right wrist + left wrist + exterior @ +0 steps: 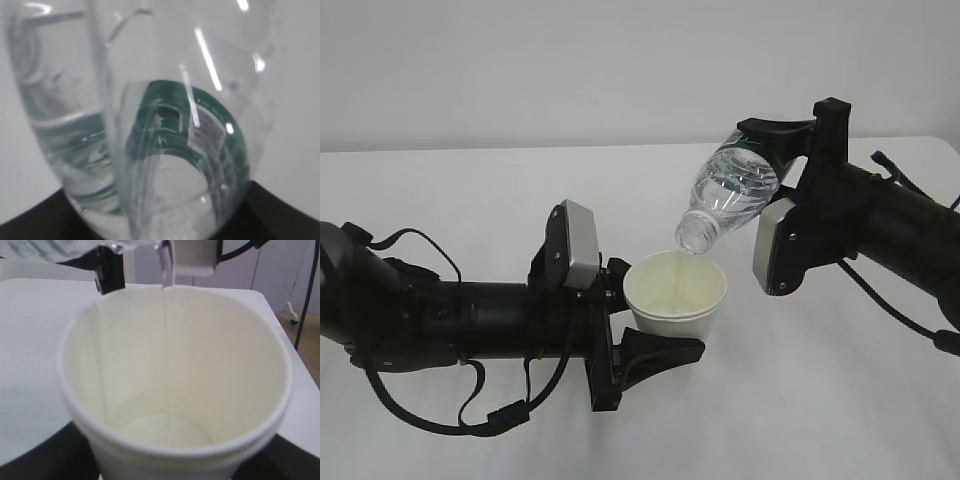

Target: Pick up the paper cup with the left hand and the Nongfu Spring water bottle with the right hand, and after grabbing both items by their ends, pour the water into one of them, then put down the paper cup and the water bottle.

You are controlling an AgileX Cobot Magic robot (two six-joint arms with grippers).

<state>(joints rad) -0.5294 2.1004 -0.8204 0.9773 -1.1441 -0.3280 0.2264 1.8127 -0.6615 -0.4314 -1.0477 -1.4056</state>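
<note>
1. The left hand [655,345] is gripping the cup [676,297] around its lower part, holding it upright above the white table [800,400], just right of the middle of the exterior view.
2. In the left wrist view the cup [175,390] is filling nearly the whole picture, with its cream inside and rolled rim facing the camera and the dark fingers [45,460] showing at its base.
3. The right hand [790,140] is clasping the bottle [730,190] at its bottom end, tipping it so the open neck is pointing down and to the left, just over the cup's rim.
4. A thin stream of water [165,270] is running from the neck into the cup, down along the far inner wall.
5. The right wrist view is showing the bottle [150,125] from its neck side, with water [60,145] lying along its lower side and the green label seen through the plastic.
</note>
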